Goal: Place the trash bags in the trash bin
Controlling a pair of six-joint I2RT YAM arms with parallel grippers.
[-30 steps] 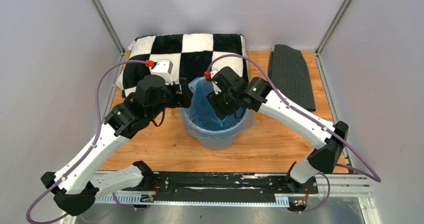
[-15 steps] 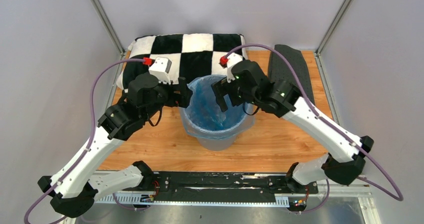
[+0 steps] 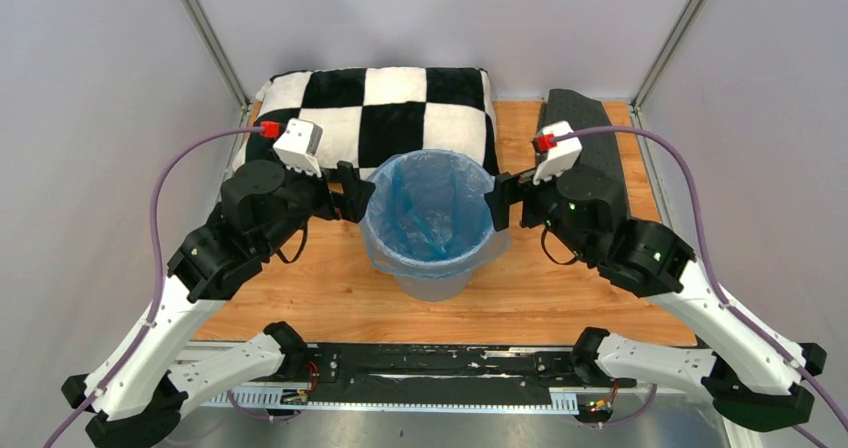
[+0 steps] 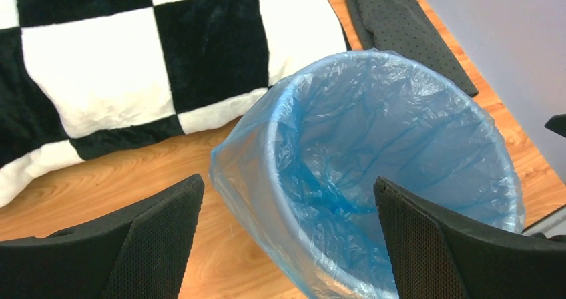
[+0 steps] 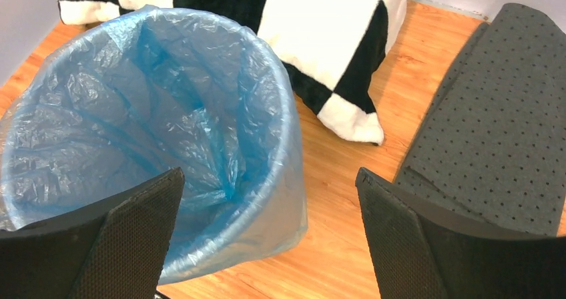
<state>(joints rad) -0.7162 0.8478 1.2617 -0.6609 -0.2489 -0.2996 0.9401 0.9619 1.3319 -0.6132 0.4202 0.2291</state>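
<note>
The light-blue trash bag (image 3: 428,211) lines the round grey trash bin (image 3: 432,281) at the table's middle, its edge folded over the rim all round. It shows in the left wrist view (image 4: 374,152) and the right wrist view (image 5: 147,125). My left gripper (image 3: 352,190) is open and empty, just left of the bin's rim (image 4: 280,199). My right gripper (image 3: 500,200) is open and empty, just right of the rim (image 5: 267,192). Neither touches the bag.
A black-and-white checkered pillow (image 3: 380,108) lies behind the bin. A dark grey dotted folded mat (image 3: 585,148) lies at the back right. Bare wooden table (image 3: 320,298) surrounds the bin. Metal frame posts stand at the back corners.
My right gripper has pulled out of the bin and moved right, outside the rim. My left gripper has risen a little. The bag now sits spread over the rim.
</note>
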